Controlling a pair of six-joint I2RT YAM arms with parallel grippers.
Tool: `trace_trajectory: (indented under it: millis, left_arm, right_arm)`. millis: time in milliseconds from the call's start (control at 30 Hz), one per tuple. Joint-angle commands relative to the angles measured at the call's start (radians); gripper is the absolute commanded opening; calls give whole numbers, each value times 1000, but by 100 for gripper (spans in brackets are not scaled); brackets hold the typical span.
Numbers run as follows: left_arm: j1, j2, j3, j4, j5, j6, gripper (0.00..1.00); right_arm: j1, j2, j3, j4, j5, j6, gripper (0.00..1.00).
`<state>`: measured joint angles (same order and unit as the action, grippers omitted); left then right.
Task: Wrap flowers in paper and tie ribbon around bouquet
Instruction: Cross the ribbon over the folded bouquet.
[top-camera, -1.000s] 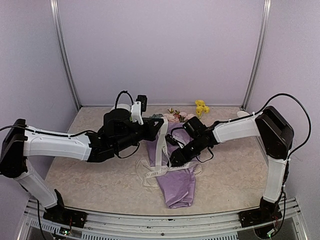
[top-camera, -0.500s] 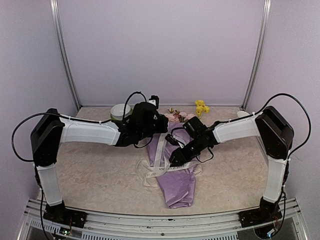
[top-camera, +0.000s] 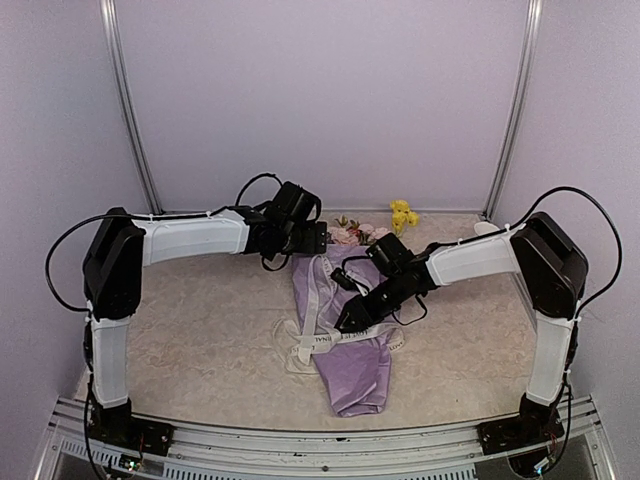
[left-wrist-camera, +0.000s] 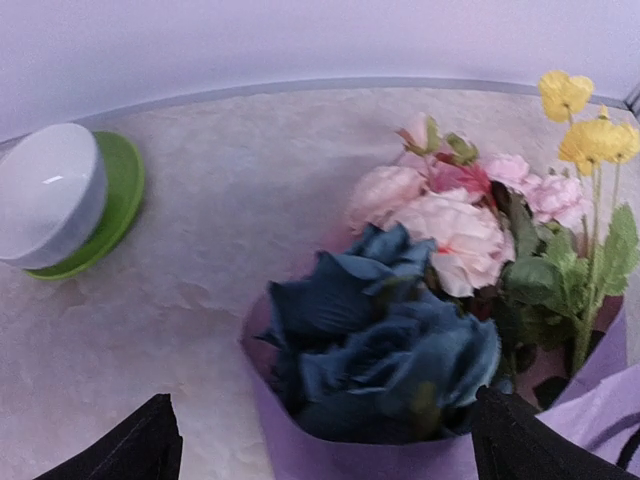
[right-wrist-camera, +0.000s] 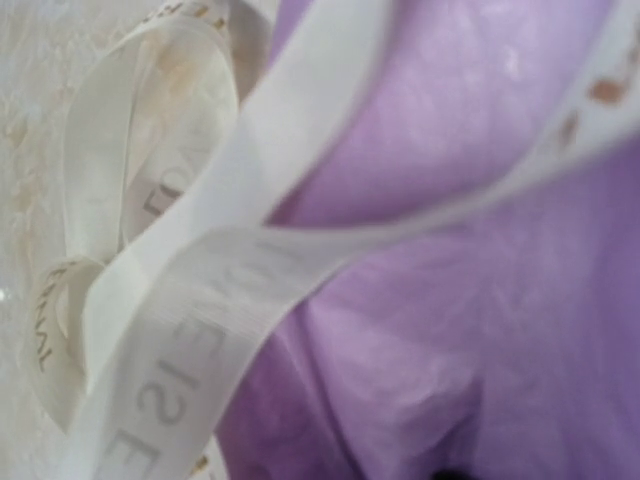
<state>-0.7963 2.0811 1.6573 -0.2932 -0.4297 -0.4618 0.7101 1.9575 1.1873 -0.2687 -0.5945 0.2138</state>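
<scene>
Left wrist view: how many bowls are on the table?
1. A white and green bowl at the left edge, apart from the flowers. Others could be hidden outside this view.

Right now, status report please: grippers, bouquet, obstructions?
Left gripper open over blooms. Right gripper at ribbon, grip unclear. Bouquet wrapped, ribbon draped loosely. Bowl stands apart.

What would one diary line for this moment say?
step: tying ribbon | left gripper: open, by flowers | right gripper: at ribbon on bouquet, grip unclear | ribbon: loose loops, untied
</scene>
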Motion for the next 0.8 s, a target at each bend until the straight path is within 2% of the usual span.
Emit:
trace_trajectory:
  millis: [0,67,133,200,300,367,433,500,767]
  left_arm:
    - [12,-89,23,-70,-103,87,99]
    - [-13,-155,-23,-76,-153,134,99]
    - [-71,-250,-146,-14,-177,208,95]
    - [-160,-358,-303,78,-155,292,85]
    - [-300,-505,-518,215,-17,365,64]
    - [-376,-572,-632,303,83,388,54]
    - [-398,-602,-711,367,128,400,47]
    - [-391,-582,-737,369,149,413,45]
    - [-330,-387,-601,206,345,455,59]
  right_arm:
    - [-9,27,-36,-65,35,27,46]
    - [-11,27,-34,-66,37,32,46]
    - [-14,24,-37,-64,41,37,46]
    - [-18,21,-39,-59,42,47,46]
    - [-26,24,-40,-51,35,59,45]
    - [-27,25,-42,-52,37,63,45]
    - [-29,23,-44,-49,37,66,45]
    - [-29,23,-51,-45,36,67,45]
    - [-29,23,-58,-37,41,74,45]
